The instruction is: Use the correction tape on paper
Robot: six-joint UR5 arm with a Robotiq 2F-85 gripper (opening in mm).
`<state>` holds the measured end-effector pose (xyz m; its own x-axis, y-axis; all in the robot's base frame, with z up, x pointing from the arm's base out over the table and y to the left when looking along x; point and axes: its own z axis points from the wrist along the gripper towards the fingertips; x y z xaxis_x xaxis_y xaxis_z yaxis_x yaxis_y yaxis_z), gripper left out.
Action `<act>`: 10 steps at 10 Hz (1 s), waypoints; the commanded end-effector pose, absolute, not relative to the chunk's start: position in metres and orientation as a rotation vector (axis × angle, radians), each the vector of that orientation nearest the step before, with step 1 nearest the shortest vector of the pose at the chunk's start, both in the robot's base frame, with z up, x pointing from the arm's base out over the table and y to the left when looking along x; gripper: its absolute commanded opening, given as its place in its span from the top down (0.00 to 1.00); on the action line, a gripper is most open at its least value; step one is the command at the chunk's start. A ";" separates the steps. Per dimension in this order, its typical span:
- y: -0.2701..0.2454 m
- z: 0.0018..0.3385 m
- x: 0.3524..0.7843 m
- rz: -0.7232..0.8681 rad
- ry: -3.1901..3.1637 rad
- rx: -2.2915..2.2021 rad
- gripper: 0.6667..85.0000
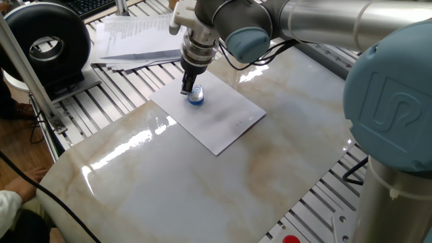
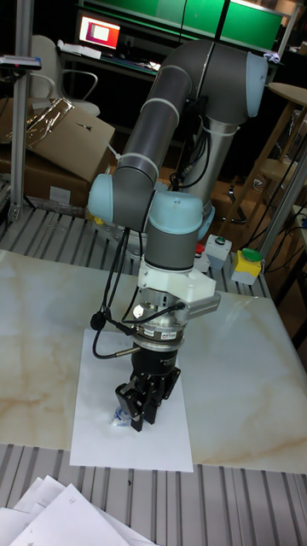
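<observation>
Marble-patterned tabletop, glossy and cream-coloured, filled most of the fixed view, resting on a ribbed metal frame. At far left stood a round black device with a ring-shaped housing. Just right of it, beyond the marble, lay a loose stack of printed papers. Near the middle, a plain white rectangular sheet of paper lay flat on the marble, turned at an angle. On the sheet, near its far edge, sat the small blue and clear plastic correction tape dispenser, touching the paper. The grey and pale blue robot arm reached in from the right, its wrist pointing down at a slight tilt over the sheet. The black two-finger gripper hung slightly tilted with its fingers drawn together, clamped on the top of the dispenser. In the tall fixed view the dispenser showed just beside the fingertips, low on the sheet.
</observation>
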<state>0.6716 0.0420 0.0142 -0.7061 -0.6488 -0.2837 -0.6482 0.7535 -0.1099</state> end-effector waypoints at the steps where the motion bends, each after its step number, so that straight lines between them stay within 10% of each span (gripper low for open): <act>1: 0.038 0.010 0.663 0.016 2.676 -0.977 0.64; 10: -0.004 0.020 0.629 -0.057 2.743 -1.031 0.66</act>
